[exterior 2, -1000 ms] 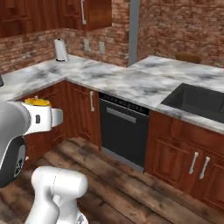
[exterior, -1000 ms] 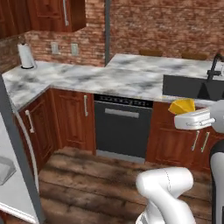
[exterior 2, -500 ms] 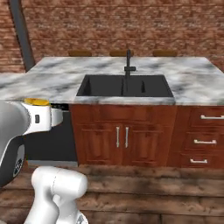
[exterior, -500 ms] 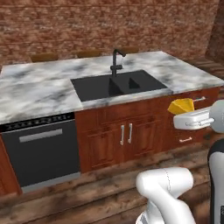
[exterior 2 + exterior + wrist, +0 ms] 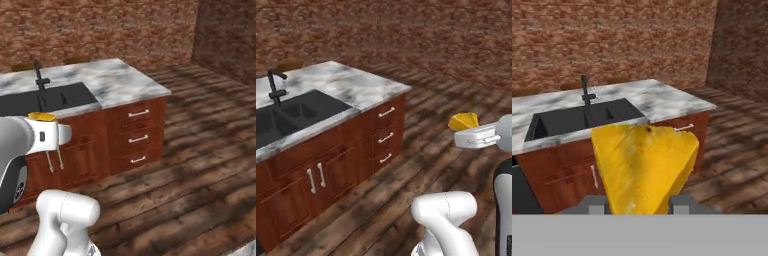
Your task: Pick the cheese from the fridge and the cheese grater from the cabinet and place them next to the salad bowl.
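Yellow cheese point(image 5: 643, 167) stayed clamped in my gripper point(image 5: 472, 136) as the base swung from the dishwasher past the sink point(image 5: 291, 116). No salad bowl was in sight yet, so I judged the carry unfinished.

arm point(image 5: 443, 220): glossy white, rounded tubular links | joints: dark grey bands between shells | wrist link point(image 5: 15, 145): grey-white cylinder, small dark round mark on side | end effector point(image 5: 476, 136): white boxy hand, small dark slots
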You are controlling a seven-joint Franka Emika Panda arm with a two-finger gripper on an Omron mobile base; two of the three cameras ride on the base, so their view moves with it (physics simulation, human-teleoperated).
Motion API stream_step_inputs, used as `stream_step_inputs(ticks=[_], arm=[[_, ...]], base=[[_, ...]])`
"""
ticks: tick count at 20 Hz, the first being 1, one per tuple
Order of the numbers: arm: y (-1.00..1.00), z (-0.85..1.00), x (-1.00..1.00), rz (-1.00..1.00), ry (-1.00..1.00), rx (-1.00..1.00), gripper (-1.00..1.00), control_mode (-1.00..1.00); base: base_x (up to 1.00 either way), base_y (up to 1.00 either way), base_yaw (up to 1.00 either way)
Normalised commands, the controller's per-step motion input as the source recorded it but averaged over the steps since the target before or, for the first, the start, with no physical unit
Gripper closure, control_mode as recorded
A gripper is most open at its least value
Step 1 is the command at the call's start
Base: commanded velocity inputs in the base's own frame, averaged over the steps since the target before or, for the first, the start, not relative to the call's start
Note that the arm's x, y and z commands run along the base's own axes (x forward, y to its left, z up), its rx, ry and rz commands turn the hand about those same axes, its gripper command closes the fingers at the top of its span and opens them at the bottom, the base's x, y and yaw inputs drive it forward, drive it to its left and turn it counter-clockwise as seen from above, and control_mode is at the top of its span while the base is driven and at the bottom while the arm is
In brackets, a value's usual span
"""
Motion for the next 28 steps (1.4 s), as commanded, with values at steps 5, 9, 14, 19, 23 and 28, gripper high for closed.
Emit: stream_step_inputs(ticks=[5,9,14,19,23,28], arm=[[0.0,0.0,0.0,0.0,0.0,0.0,1.0,1.0],[0.0,0.0,0.0,0.0,0.0,0.0,1.0,1.0],[0.0,0.0,0.0,0.0,0.0,0.0,1.0,1.0],[0.0,0.0,0.0,0.0,0.0,0.0,1.0,1.0],[0.0,0.0,0.0,0.0,0.0,0.0,1.0,1.0],[0.0,0.0,0.0,0.0,0.0,0.0,1.0,1.0]], base=[[0.0,-0.34,-0.9],[0.0,-0.26,-0.93],[0.09,-0.05,-0.84],[0.09,-0.46,-0.71],[0.01,-0.84,-0.62],[0.01,-0.98,-0.61]])
